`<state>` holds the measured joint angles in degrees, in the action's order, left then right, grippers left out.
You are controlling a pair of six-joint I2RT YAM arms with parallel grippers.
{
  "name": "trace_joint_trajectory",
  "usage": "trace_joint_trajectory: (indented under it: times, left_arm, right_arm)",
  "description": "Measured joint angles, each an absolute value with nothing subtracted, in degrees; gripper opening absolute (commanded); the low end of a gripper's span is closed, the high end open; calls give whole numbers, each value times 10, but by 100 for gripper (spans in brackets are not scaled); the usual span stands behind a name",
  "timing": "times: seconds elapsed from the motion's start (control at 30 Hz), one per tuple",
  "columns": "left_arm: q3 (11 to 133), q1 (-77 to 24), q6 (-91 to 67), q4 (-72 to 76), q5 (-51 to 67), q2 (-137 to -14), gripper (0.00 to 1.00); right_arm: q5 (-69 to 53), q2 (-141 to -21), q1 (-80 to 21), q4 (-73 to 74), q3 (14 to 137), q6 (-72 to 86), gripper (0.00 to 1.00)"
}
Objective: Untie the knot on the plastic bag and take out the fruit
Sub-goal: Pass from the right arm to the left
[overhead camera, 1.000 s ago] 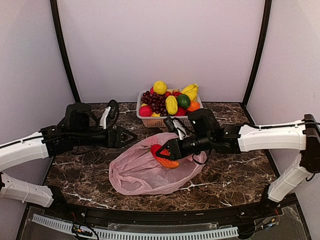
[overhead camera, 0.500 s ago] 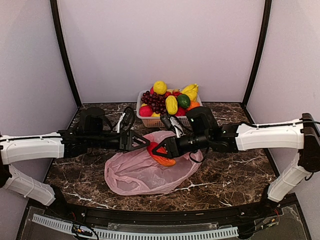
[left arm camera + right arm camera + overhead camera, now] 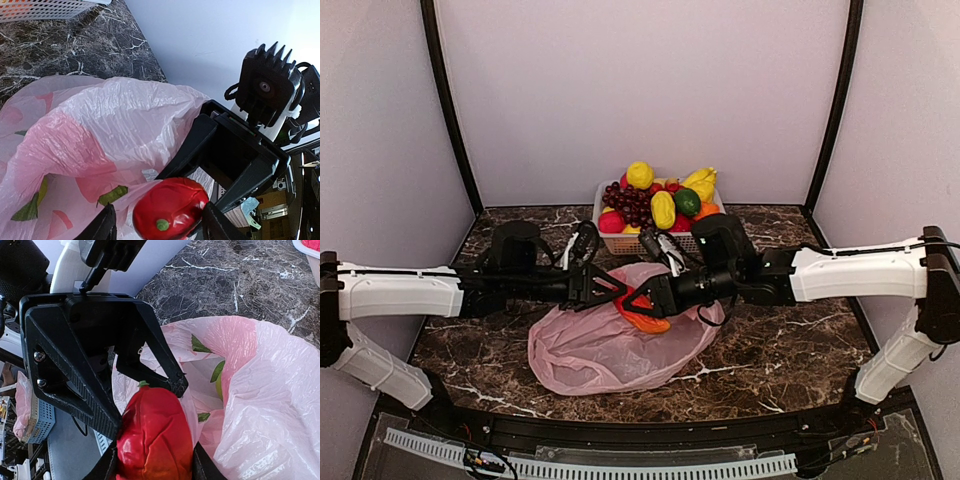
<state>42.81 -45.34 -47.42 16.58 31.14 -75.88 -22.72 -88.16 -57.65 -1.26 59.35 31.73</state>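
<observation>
The pink plastic bag (image 3: pixel 605 350) lies crumpled on the marble table, its mouth open toward the far side. I cannot see the knot in any view. My right gripper (image 3: pixel 642 303) is shut on a glossy red-orange fruit (image 3: pixel 646 311) just above the bag's mouth; in the right wrist view the fruit (image 3: pixel 155 435) fills the space between the fingers. My left gripper (image 3: pixel 160 222) faces it from the left, open, its fingers straddling the fruit's (image 3: pixel 170 207) stem end, with a little bag film (image 3: pixel 110 120) beside one finger. Green shapes show through the bag (image 3: pixel 260 390).
A white basket (image 3: pixel 620 243) heaped with fruit, including purple grapes (image 3: pixel 632 205) and yellow, green and red pieces, stands at the back just behind both grippers. Dark frame posts rise at both sides. The table's front edge lies near the arm bases.
My left arm has reached right until its gripper meets the fruit, and its jaws have narrowed around it. The right gripper has held the fruit nearly still, and the bag has shifted slightly left.
</observation>
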Motion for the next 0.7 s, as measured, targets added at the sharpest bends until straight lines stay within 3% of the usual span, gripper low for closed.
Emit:
trace_joint_trajectory:
  times: [0.3, 0.6, 0.7]
  left_arm:
    - [428, -453, -485, 187, 324, -776, 54]
    - [428, -454, -495, 199, 336, -783, 34]
    - [428, -454, -497, 199, 336, -783, 28]
  right_arm:
    - [-228, -887, -576, -12, 594, 315, 34]
    - [-228, -889, -576, -11, 594, 313, 37]
    - [-228, -889, -576, -11, 594, 311, 45]
